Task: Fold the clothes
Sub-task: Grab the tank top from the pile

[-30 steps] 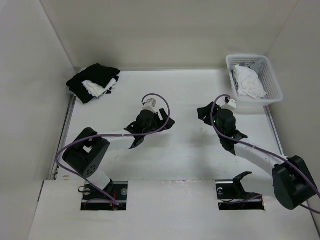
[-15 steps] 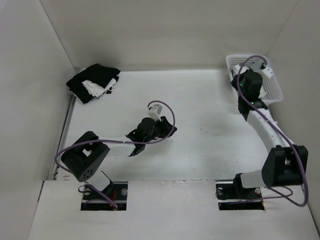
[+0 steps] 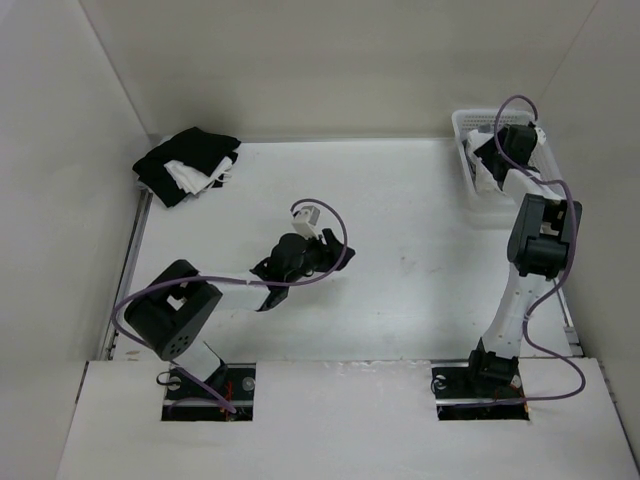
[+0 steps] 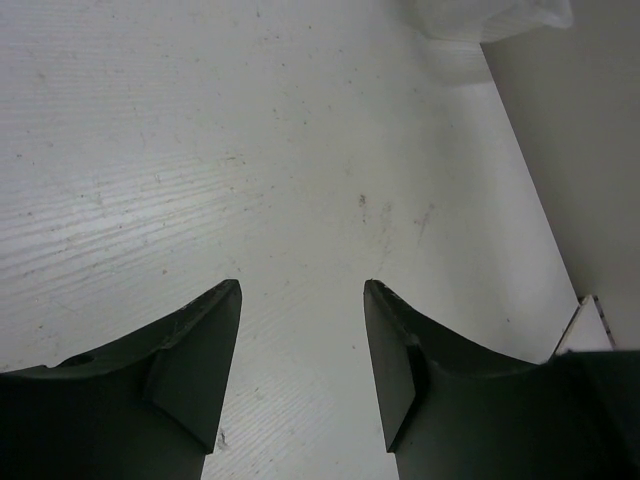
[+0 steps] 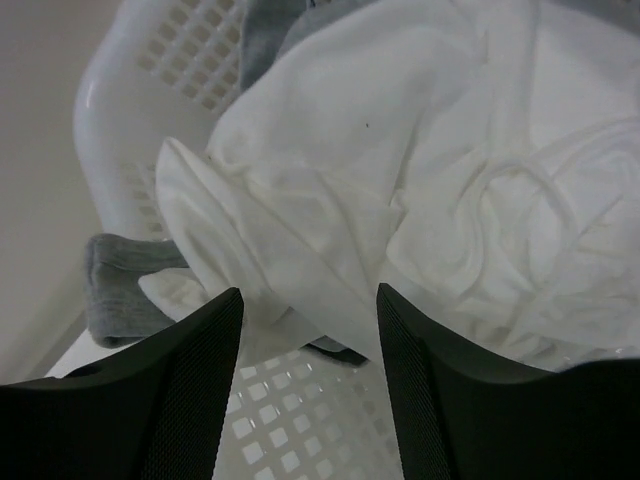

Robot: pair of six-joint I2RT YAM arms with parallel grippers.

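Note:
The clothes [image 5: 400, 180], a crumpled white thin top with a narrow strap loop [image 5: 560, 185], lie in the white perforated basket [image 5: 120, 90] at the table's far right corner. My right gripper [image 5: 310, 292] hovers open just over the basket's inner wall, and a fold of the white fabric hangs between and beyond its fingertips without being pinched. From above, the right arm stretches over the basket [image 3: 463, 122], with the right gripper [image 3: 492, 152] above the clothes [image 3: 487, 172]. My left gripper [image 4: 302, 285] is open and empty over bare table at mid-table [image 3: 336, 250].
A black-and-white heap of garments [image 3: 188, 165] lies at the far left corner. Grey cloth [image 5: 115, 290] sits under the white top in the basket. White walls enclose the table at the back and on both sides.
The right arm has swung from mid-table up and right over the basket, and now stands stretched out over it. The left gripper shifted slightly right and stays over bare table.

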